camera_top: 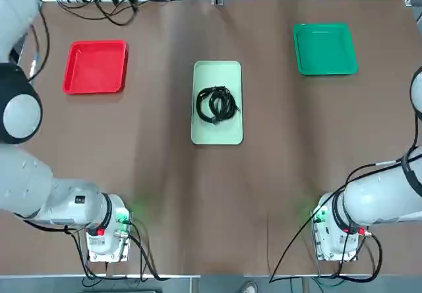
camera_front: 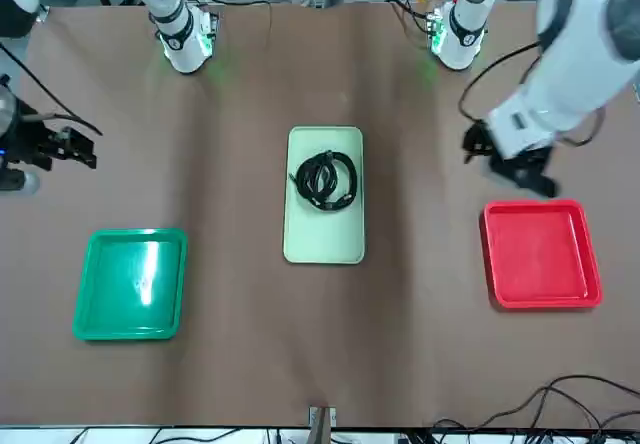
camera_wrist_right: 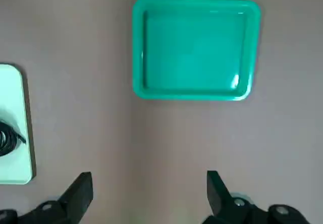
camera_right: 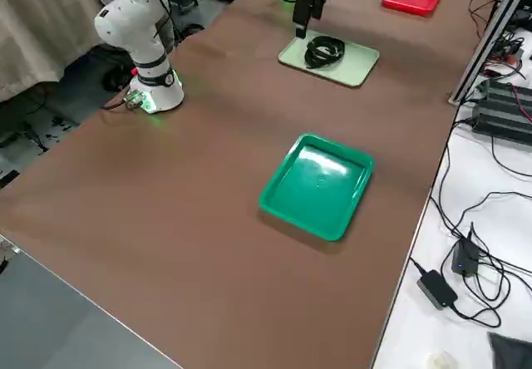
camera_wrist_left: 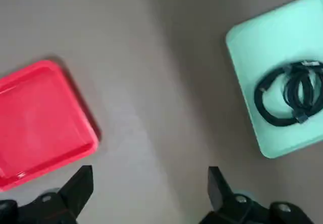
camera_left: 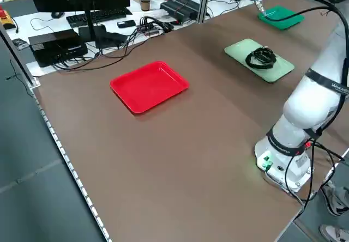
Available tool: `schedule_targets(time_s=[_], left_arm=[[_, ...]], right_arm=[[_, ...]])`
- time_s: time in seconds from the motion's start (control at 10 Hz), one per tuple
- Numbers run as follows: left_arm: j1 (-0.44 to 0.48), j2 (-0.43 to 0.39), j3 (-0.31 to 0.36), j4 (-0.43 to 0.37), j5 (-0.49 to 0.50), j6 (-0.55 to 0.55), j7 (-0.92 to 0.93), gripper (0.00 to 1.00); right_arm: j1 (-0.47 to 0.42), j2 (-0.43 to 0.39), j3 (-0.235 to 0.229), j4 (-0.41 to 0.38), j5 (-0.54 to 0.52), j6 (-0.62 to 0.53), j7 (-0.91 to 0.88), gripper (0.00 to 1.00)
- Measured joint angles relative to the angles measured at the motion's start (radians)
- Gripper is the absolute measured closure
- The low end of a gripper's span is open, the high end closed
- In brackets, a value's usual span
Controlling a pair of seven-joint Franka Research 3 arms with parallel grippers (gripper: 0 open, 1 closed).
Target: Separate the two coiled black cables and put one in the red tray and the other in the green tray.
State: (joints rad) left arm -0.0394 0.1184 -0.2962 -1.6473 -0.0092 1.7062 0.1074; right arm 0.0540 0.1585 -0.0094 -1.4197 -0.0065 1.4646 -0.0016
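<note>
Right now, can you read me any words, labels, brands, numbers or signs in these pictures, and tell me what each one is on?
No text can be read anywhere.
Pale tag on the black cables: too small and blurred to read.
Keyboard: its keys are too small to make out.
I see no lettering on the red tray or the green tray.

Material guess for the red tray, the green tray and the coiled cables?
Red tray: likely molded plastic, smooth, slightly glossy; rounded corners, even color.
Green tray: likely the same, glossier; bright glare on its floor.
Coiled cables: black, flexible, probably rubber or PVC jacket; smooth round strands, though which polymer can't be told.
</note>
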Motion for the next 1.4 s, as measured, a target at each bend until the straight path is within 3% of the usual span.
schedule_targets(time_s=[0.3,0.6,0.8,1.1,1.4], left_arm=[[-0.003,0.083,-0.119,-0.099,0.001,0.147,0.006,0.00],[-0.013,0.243,-0.187,-0.123,0.001,0.306,-0.020,0.01],[-0.065,0.355,-0.195,-0.125,0.030,0.431,-0.062,0.06],[-0.155,0.500,-0.197,-0.126,0.188,0.595,-0.211,0.08],[-0.197,0.586,-0.196,-0.129,0.247,0.665,-0.284,0.13]], right_arm=[[-0.013,0.075,-0.007,-0.008,0.127,0.008,0.001,0.00],[-0.029,0.138,-0.012,-0.029,0.278,0.008,0.000,0.00],[-0.036,0.167,-0.012,-0.060,0.380,0.007,0.000,0.00],[-0.023,0.190,-0.006,-0.071,0.522,-0.046,-0.001,0.00],[-0.017,0.195,-0.003,-0.152,0.634,-0.066,-0.011,0.00]])
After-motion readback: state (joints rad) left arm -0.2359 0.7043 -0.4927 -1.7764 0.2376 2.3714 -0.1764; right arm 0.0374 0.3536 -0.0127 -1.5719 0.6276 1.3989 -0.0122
